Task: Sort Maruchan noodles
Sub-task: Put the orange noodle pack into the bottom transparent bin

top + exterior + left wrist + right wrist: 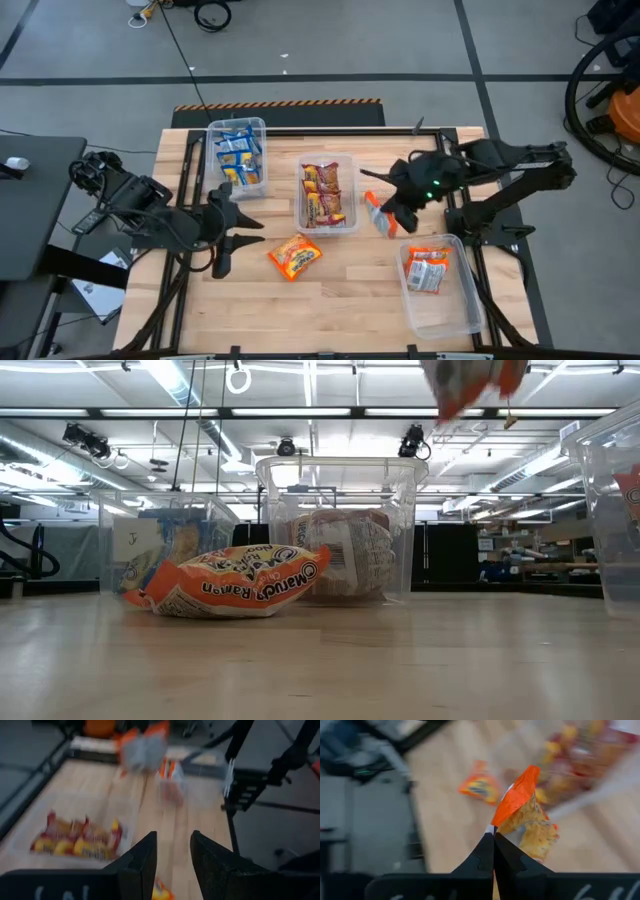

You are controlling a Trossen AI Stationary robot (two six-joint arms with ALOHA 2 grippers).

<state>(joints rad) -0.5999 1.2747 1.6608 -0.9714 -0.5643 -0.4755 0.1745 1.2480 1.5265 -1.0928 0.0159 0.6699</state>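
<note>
Orange packet [522, 815] pinched in right gripper [493, 836].

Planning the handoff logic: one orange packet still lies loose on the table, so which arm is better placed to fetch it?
Left. Its open tool waits beside the loose orange packet, while the right tool is shut on another orange packet, held in the air.

Right gripper [392, 214] carrying an orange-and-white packet [378, 214] between middle bin [349, 196] and right bin [462, 310], loose orange packet [295, 255] on the worktop [340, 295] — left gripper [243, 226] just beside it
</note>
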